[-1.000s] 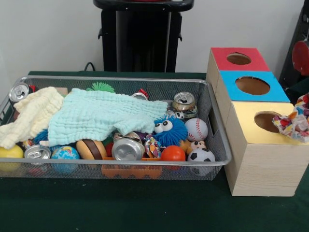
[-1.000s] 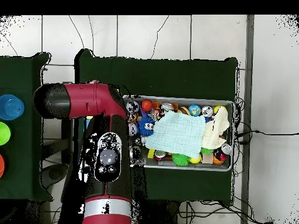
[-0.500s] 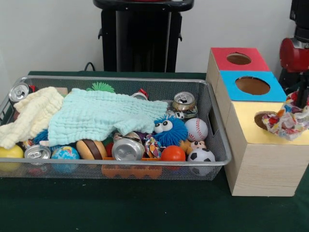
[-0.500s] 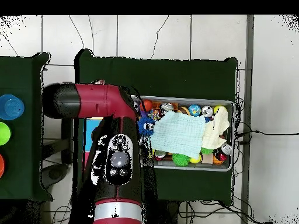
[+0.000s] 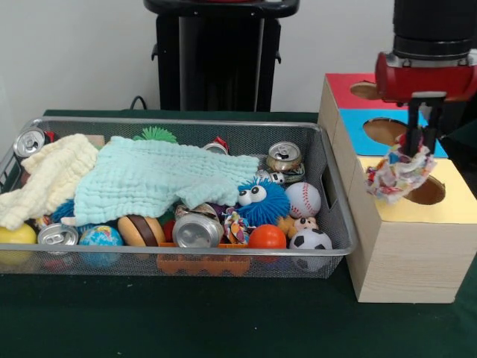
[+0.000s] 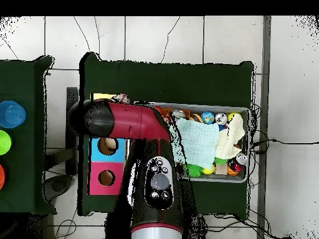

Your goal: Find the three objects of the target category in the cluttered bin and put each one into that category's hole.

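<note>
The confetti wad (image 5: 399, 173) hangs from the fingers (image 5: 419, 127) just left of the yellow-surround hole (image 5: 427, 190), hiding only its edge. Cloths (image 5: 149, 179) blanket most of the bin (image 5: 328, 186), while the green surface (image 5: 223, 321) in front lies open.

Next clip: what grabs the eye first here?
The red and black arm hanging over the wooden boxes, its gripper shut on a confetti-patterned wad beside the yellow-surround hole. Then the mesh bin at left, where a pale blue cloth lies over cans and balls.
</note>
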Tool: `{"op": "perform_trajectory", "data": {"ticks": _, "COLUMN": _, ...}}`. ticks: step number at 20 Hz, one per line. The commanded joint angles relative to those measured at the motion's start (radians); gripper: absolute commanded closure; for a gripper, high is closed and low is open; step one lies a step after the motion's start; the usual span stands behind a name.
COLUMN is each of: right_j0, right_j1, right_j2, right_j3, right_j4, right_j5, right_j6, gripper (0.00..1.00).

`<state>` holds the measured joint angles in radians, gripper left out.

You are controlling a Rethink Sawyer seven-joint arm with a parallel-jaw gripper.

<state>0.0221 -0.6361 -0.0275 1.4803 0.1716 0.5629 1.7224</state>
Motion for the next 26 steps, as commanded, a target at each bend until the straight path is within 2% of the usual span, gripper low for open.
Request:
{"op": "perform_trajectory", "data": {"ticks": 1, "right_j0": -0.080, "right_j1": -0.028, "right_j2": 0.162, "right_j3": 0.233, "right_j4": -0.055, "right_j5": -0.101, "right_j6": -0.015, "gripper": 1.00}}
{"op": "perform_trajectory", "data": {"ticks": 12, "right_j0": -0.088, "right_j1": -0.020, "right_j2": 0.186, "right_j3": 0.224, "right_j4": -0.092, "right_j5": -0.094, "right_j6": 0.025, "gripper": 1.00}}
{"op": "perform_trajectory", "data": {"ticks": 26, "right_j0": 0.043, "right_j1": -0.013, "right_j2": 0.079, "right_j3": 0.161, "right_j4": -0.058, "right_j5": -0.015, "right_j6": 0.184, "gripper": 1.00}}
